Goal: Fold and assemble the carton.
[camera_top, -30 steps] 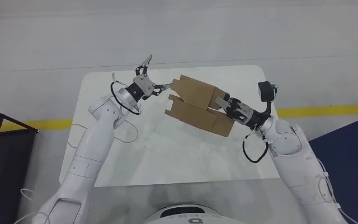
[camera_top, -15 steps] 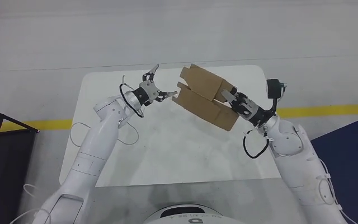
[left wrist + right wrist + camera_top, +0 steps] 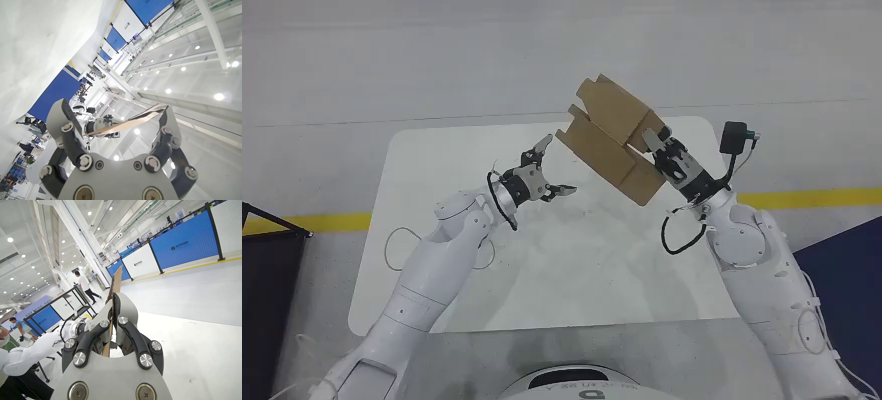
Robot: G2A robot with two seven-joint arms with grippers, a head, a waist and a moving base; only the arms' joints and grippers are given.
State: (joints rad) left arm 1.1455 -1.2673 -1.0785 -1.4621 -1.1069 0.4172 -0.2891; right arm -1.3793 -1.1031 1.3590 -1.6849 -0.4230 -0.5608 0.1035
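Observation:
The brown cardboard carton (image 3: 610, 135), flat-folded with flaps at both ends, hangs tilted above the far right part of the white table (image 3: 432, 210). My right gripper (image 3: 654, 142) is shut on its right edge; in the right wrist view the gripper (image 3: 113, 301) pinches the carton (image 3: 116, 279) edge-on. My left gripper (image 3: 547, 172) is open, just below and left of the carton's left end and apart from it. In the left wrist view the left gripper (image 3: 115, 115) stands wide, with the carton (image 3: 132, 121) edge-on farther off.
A yellow floor line (image 3: 822, 197) runs behind the table on both sides. A dark stand (image 3: 262, 260) is at the left edge and a blue panel (image 3: 854, 275) at the right. Cables (image 3: 402, 245) loop beside both arms.
The right gripper has lifted the carton and swung it toward the table's far right corner, more steeply tilted. The left arm has moved right after it, its gripper staying open.

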